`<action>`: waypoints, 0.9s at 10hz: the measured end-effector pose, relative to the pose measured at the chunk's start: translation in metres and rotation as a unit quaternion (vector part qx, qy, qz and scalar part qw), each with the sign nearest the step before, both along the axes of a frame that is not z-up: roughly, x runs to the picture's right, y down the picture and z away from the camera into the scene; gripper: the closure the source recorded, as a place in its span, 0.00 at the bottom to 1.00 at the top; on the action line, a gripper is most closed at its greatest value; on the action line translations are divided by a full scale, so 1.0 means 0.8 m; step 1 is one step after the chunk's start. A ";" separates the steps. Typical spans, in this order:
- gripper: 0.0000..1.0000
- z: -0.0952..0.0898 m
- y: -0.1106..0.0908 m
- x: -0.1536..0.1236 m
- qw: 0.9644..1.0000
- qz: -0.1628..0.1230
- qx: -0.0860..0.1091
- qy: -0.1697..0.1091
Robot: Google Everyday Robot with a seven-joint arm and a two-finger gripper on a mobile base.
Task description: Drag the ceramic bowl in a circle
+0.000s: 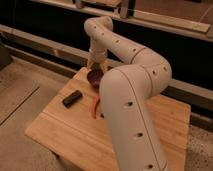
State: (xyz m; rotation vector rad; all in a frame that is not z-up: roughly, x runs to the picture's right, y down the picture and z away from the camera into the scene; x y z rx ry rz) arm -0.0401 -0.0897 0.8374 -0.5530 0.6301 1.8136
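The ceramic bowl [95,76], small, round and dark reddish-brown, sits near the far edge of the wooden table [60,130]. My gripper [96,65] hangs straight down from the white arm right over the bowl's far rim. It is open, with its fingers apart at the bowl. I cannot tell whether they touch the rim. The arm's thick lower link covers the table's middle to the right of the bowl.
A flat black block [72,98] lies left of the bowl, nearer the table's front. A thin orange-red object [95,107] pokes out beside the arm's lower link. Behind the table runs a dark wall with a ledge [45,52]. Speckled floor lies to the left.
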 end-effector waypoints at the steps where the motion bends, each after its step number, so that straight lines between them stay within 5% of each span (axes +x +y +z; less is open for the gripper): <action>1: 0.35 0.010 0.015 -0.001 1.000 -0.005 -0.011 0.001; 5: 0.35 0.026 0.041 -0.015 0.999 -0.013 -0.036 0.004; 7: 0.35 0.034 0.040 -0.021 0.999 -0.025 -0.033 -0.003; 9: 0.35 0.044 0.030 -0.024 0.997 -0.068 -0.022 -0.014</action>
